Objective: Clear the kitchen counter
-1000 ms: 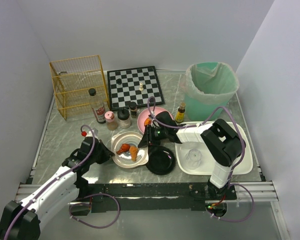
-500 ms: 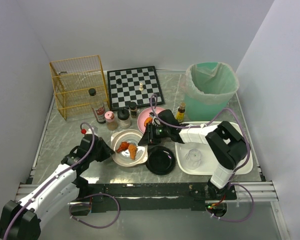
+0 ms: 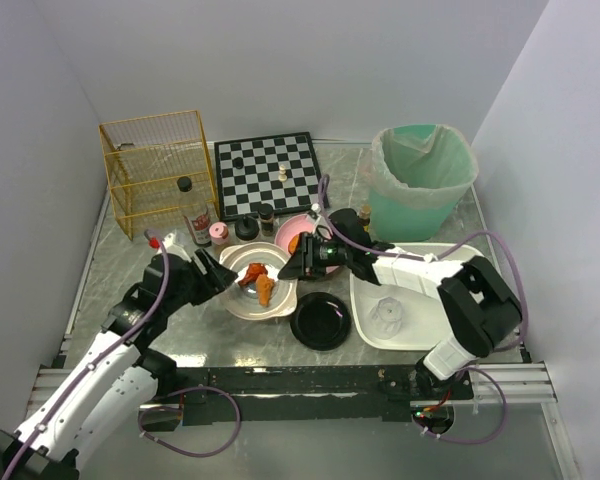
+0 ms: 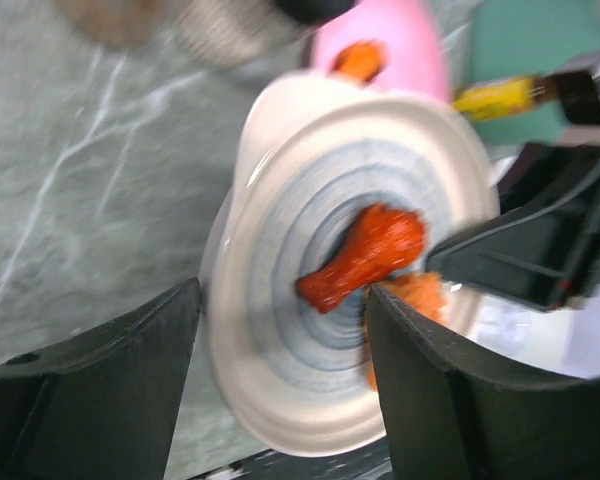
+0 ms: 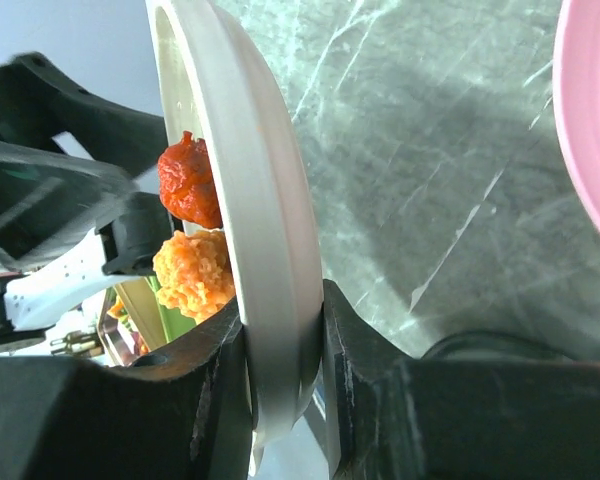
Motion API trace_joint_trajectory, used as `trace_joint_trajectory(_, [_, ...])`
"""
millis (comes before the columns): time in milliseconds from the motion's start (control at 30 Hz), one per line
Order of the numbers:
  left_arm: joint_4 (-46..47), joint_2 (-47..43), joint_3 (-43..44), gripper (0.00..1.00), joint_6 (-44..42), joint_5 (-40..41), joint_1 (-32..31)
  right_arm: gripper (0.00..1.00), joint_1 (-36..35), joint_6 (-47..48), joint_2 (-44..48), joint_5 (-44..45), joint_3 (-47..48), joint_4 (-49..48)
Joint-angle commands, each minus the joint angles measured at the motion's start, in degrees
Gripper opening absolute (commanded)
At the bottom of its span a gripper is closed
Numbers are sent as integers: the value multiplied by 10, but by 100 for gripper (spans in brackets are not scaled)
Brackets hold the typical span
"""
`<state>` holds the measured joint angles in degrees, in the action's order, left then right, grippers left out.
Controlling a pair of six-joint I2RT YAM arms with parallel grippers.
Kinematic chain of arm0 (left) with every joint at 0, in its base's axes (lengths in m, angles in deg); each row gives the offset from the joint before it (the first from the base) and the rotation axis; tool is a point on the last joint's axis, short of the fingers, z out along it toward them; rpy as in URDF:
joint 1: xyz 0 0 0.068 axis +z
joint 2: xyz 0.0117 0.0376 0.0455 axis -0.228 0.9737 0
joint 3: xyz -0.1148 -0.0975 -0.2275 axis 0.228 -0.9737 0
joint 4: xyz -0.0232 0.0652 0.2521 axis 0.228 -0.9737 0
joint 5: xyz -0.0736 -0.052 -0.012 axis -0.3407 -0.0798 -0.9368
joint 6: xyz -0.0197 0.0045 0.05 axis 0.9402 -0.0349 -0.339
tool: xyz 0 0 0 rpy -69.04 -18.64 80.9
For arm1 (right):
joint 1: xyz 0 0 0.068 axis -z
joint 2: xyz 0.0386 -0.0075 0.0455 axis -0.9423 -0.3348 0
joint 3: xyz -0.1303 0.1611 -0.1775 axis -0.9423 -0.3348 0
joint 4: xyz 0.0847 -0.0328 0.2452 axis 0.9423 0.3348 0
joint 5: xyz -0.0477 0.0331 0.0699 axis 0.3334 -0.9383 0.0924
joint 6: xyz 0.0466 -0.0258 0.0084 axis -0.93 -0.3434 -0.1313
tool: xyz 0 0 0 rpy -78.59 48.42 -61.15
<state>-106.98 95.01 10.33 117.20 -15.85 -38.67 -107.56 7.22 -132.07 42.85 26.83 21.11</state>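
My left arm (image 3: 100,370) rises from its near-left base and angles forward and to the right, with the wrist level. The left gripper (image 4: 280,300) stands open. Its two fingers (image 4: 90,390) are spread wide and pinch nothing, as far as the blurred wrist view lets me judge. My right arm (image 3: 410,268) folds at the elbow and stretches low to the left. The right gripper (image 5: 280,330) is clamped on the rim of a plate (image 5: 270,200), one finger on each face.
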Motion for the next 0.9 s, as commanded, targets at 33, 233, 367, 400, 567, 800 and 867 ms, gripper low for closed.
trace_joint_trajectory(33, [-10,-25,75,73,13,13,-3,0,35,4,95,-37,35,27])
trace_joint_trajectory(233, [-33,-32,138,76,-1,39,-3,0,83,23,136,-21,101,149])
trace_joint_trajectory(367, [-46,-22,165,77,-15,44,-3,0,118,-4,152,-31,147,161])
trace_joint_trajectory(400, [-46,-21,167,77,-15,42,-2,0,129,-12,156,-25,162,167])
trace_joint_trajectory(567, [-40,-29,155,77,-6,34,-2,0,179,-29,149,-13,265,245])
trace_joint_trajectory(800, [-40,-37,149,77,0,27,-3,0,281,-68,113,-9,378,295])
trace_joint_trajectory(867, [-45,-39,150,77,-2,31,-3,0,305,-78,103,-3,404,306])
